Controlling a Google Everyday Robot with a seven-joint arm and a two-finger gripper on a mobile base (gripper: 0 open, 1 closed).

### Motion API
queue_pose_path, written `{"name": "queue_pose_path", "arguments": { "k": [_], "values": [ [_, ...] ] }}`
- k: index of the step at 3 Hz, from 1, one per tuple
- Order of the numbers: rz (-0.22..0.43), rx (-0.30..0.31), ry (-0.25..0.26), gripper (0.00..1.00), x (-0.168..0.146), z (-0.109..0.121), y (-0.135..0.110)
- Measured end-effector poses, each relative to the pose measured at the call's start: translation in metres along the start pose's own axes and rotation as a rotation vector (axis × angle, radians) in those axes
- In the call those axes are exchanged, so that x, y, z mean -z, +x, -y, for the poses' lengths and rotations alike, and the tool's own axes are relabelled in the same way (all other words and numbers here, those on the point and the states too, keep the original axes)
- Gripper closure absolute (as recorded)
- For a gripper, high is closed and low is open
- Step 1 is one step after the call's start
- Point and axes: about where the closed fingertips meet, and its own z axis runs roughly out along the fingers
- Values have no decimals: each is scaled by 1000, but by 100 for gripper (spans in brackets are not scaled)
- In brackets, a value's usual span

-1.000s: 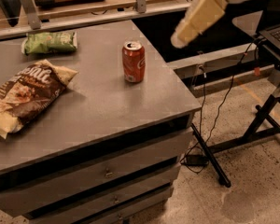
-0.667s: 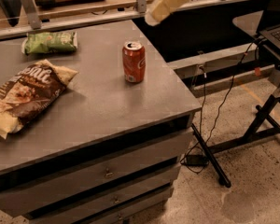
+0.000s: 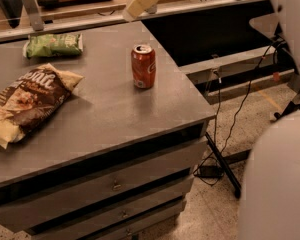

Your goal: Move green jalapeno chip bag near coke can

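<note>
The green jalapeno chip bag (image 3: 54,44) lies flat at the far left of the grey table (image 3: 110,119). The coke can (image 3: 143,66) stands upright near the table's far right, well to the right of the green bag. My gripper (image 3: 141,2) is a cream-coloured piece at the top of the camera view. It hangs in the air above the table's far edge, behind the can and to the right of the green bag. It touches nothing.
A larger brown-and-cream chip bag (image 3: 27,100) lies at the table's left front. The table has drawers (image 3: 115,184) in its front. My white body (image 3: 280,184) fills the right side. Black cables and a stand leg (image 3: 225,154) lie on the floor to the right.
My gripper has swung left, from beyond the table's right side to above its far edge behind the can. My white body has come into view at the right. The bags and can have not moved.
</note>
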Motion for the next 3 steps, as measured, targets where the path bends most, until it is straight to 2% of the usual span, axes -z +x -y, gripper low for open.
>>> {"name": "queue_pose_path", "arguments": {
  "k": [1, 2, 3],
  "values": [
    [-30, -54, -70, 0, -61, 9, 8],
    [-30, -54, -70, 0, -61, 9, 8],
    [-23, -77, -18, 0, -61, 15, 10]
  ]
}}
